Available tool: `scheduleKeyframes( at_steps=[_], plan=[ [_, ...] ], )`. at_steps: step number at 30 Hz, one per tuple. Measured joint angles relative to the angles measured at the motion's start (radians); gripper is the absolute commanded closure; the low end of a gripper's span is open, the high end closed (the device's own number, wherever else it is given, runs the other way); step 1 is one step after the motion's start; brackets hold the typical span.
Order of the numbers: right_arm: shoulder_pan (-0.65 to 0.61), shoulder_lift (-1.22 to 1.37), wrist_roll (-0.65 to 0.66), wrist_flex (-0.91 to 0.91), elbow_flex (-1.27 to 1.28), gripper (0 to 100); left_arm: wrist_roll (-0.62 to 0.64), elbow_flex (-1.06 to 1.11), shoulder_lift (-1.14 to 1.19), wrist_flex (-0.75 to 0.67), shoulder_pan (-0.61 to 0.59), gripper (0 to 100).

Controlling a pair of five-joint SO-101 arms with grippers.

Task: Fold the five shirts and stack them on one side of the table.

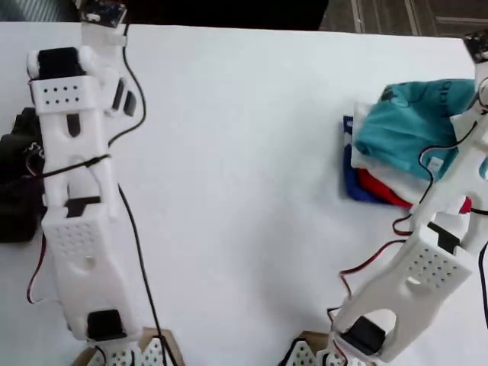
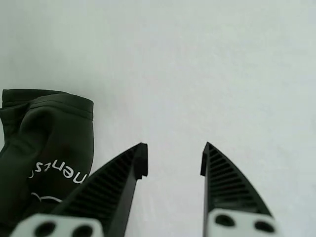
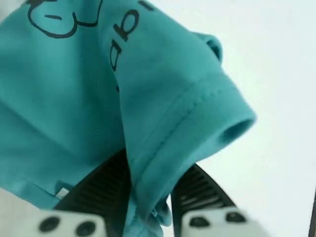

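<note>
A teal shirt (image 1: pixel 412 122) lies on top of a pile at the table's right side, over white (image 1: pixel 385 171), red (image 1: pixel 381 188) and blue (image 1: pixel 352 187) shirts. In the right wrist view my right gripper (image 3: pixel 150 200) is shut on a fold of the teal shirt (image 3: pixel 98 89), near a sleeve opening. A crumpled black shirt (image 1: pixel 17 183) sits at the table's left edge. In the left wrist view my left gripper (image 2: pixel 173 160) is open above bare table, with the black shirt (image 2: pixel 44 148) beside one finger and apart from it.
The white table (image 1: pixel 244 152) is bare between the two arms. The left arm (image 1: pixel 72 191) runs along the left side and the right arm (image 1: pixel 427 252) leans over the pile. Cables hang off both arms.
</note>
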Motion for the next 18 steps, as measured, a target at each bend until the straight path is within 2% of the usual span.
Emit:
scheduleKeyframes(
  at_steps=[7, 9, 13, 15, 18],
  plan=[
    [0.029, 0.149, 0.0, 0.0, -0.012, 96.9, 0.0, 0.0, 0.0, 0.0, 0.02, 80],
    [0.029, 0.169, 0.0, -0.003, -0.014, 91.9, 0.0, 0.0, -0.002, 0.0, 0.02, 80],
    [0.032, 0.175, -0.031, -0.006, -0.055, 73.1, 0.0, 0.0, -0.002, 0.0, 0.02, 80],
    [0.043, 0.175, -0.058, 0.009, -0.114, 70.9, 0.0, 0.0, -0.002, 0.0, 0.02, 80],
    [0.041, 0.175, -0.107, 0.054, -0.215, 73.3, 0.0, 0.0, -0.002, 0.0, 0.02, 80]
  ],
)
